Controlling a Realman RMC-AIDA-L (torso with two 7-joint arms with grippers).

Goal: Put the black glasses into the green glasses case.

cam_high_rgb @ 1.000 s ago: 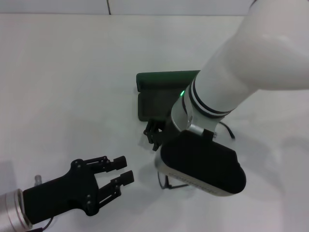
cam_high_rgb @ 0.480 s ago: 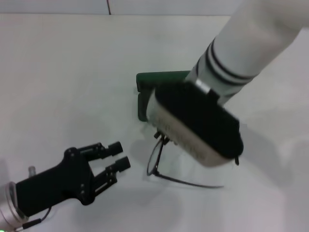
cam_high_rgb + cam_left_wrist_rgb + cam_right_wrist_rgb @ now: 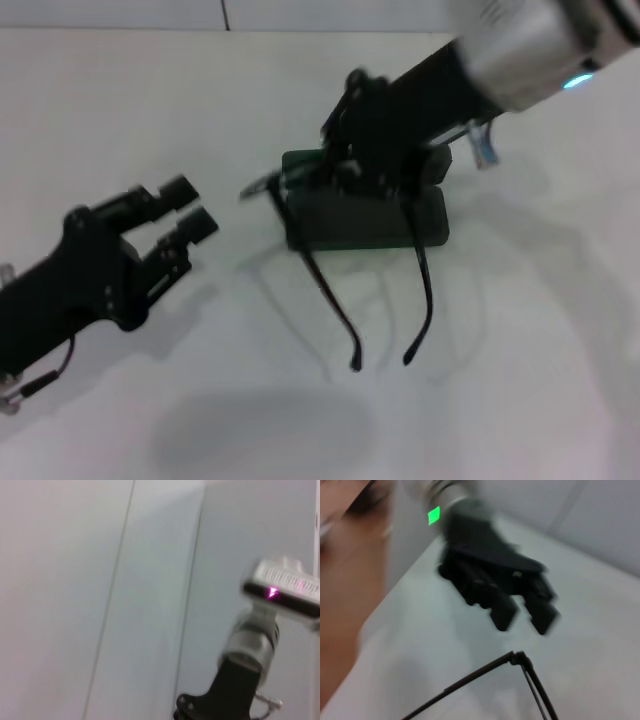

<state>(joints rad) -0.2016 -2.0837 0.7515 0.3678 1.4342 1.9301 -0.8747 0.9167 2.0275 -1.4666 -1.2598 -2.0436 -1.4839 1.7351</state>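
Since half a second ago the right gripper [image 3: 345, 150] has swung from the frame's middle to the upper centre, lifting the black glasses [image 3: 345, 265] off the white table [image 3: 120, 110]. At left, the left gripper [image 3: 185, 212] hovers with jaws parted, holding nothing. No writing is readable on the green glasses case [image 3: 380, 222], lying centre-right beneath the right gripper, which clamps the frame front while both temples hang down over the case.

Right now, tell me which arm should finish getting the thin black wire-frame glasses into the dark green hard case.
Right. The right gripper holds the glasses above the case; the left gripper hovers aside, empty.
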